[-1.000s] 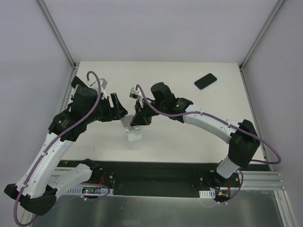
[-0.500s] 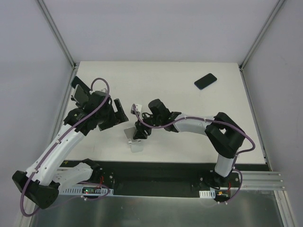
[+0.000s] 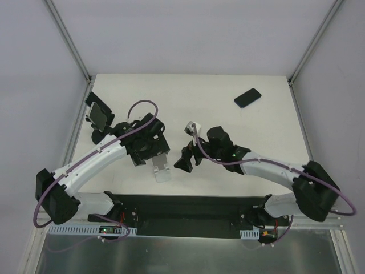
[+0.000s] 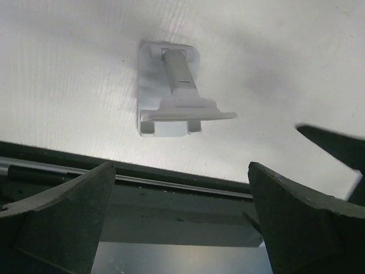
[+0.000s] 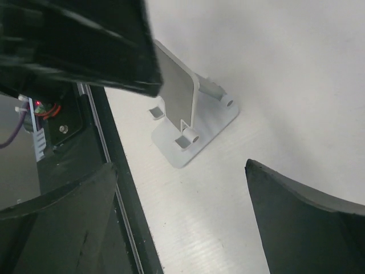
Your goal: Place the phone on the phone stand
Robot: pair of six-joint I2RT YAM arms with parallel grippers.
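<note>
The phone (image 3: 247, 97) is a dark slab lying flat at the far right of the white table, away from both arms. The phone stand (image 3: 161, 173) is a small white folding stand with a raised tilted plate, standing near the table's front edge; it also shows in the wrist views (image 4: 171, 85) (image 5: 194, 123). My left gripper (image 3: 153, 157) (image 4: 179, 171) hovers just over the stand, open and empty. My right gripper (image 3: 185, 158) (image 5: 179, 168) is just right of the stand, open, holding nothing.
A black holder with a tilted grey face (image 3: 99, 116) stands at the table's left edge. The dark front rail (image 3: 188, 205) runs close below the stand. Grey walls enclose the table on three sides. A left finger (image 5: 85, 40) looms over the stand in the right wrist view.
Both grippers have opened. The right gripper has drawn back to the right. The left gripper has swung in over the stand, toward the front edge.
</note>
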